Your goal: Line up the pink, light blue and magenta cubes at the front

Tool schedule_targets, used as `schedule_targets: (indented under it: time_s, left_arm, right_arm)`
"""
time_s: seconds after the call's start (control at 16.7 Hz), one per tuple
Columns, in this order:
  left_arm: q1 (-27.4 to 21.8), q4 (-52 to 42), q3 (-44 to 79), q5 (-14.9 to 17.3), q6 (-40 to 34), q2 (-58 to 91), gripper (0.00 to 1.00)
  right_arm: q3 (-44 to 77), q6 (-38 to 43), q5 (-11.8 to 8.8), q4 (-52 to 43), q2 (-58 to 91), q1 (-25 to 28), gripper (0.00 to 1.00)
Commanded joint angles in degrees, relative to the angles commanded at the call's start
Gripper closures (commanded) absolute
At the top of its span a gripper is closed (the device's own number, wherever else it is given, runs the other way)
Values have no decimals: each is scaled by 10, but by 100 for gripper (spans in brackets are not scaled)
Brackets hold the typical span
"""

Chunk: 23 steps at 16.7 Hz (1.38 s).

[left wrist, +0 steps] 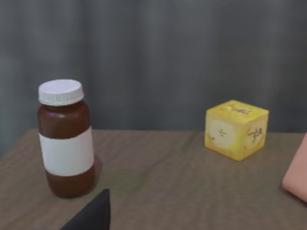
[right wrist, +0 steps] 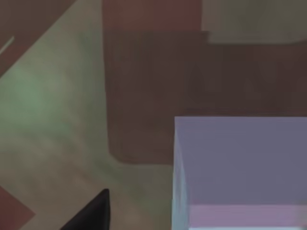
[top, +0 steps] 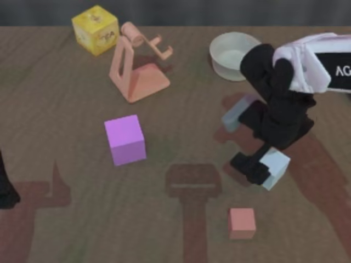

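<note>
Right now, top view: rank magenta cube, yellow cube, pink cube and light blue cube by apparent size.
1. magenta cube and yellow cube: look about alike, so no ranking between them.
2. light blue cube: partly hidden by the right gripper, which is open at it, so its size is unsure.
3. pink cube: smallest.

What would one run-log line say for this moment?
right gripper: at light blue cube, right side | left gripper: parked, left edge | magenta cube, pink cube: not lined up
</note>
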Motion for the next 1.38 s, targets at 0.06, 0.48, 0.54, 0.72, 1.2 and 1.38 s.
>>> schedule_targets:
  time_s: [0.06,0.48,0.54,0.72,1.2,1.38]
  left_arm:
    - [0,0,0,0,0,0,0]
    - [0,0,0,0,0,0,0]
    - [0,0,0,0,0,0,0]
    - [0,0,0,0,0,0,0]
    - [0,0,0,0,0,0,0]
    - [0,0,0,0,0,0,0]
  right_arm:
    - [-13,0,0,24,10,0,0]
    - [-35,1,0,60,29,1,0]
    - [-35,1,0,60,29,1,8]
    - [-35,1,0,60,29,1,30]
    - [-35,1,0,60,29,1,90]
    - [-35,1,0,60,29,1,100]
